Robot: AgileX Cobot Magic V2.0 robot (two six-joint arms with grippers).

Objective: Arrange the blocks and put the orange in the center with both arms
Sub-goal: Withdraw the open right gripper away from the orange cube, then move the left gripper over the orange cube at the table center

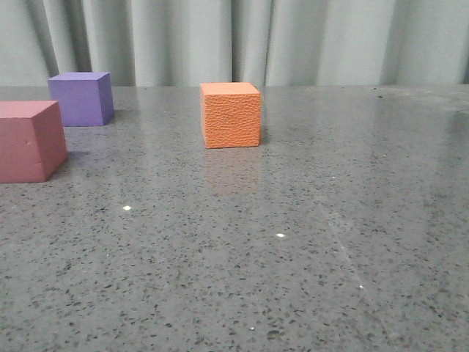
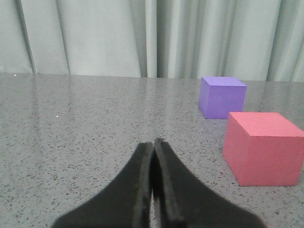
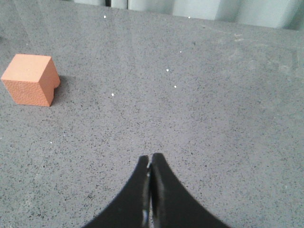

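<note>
Front view shows the grey desk [image 1: 308, 242] with the pink cube [image 1: 29, 141] at far left, the purple cube [image 1: 82, 98] just behind it, and the orange cube [image 1: 231, 114] apart near mid-desk. Left end effector [image 2: 153, 145] and right end effector [image 3: 150, 159] both have fingers pressed together, holding nothing.

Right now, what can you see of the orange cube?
The orange cube looks like matte foam with a finely grained skin and shows no visible damage. It sits upright and flat on the grey speckled table, casting a faint reflection. It stands alone, right of the purple cube, and nothing touches it.
</note>
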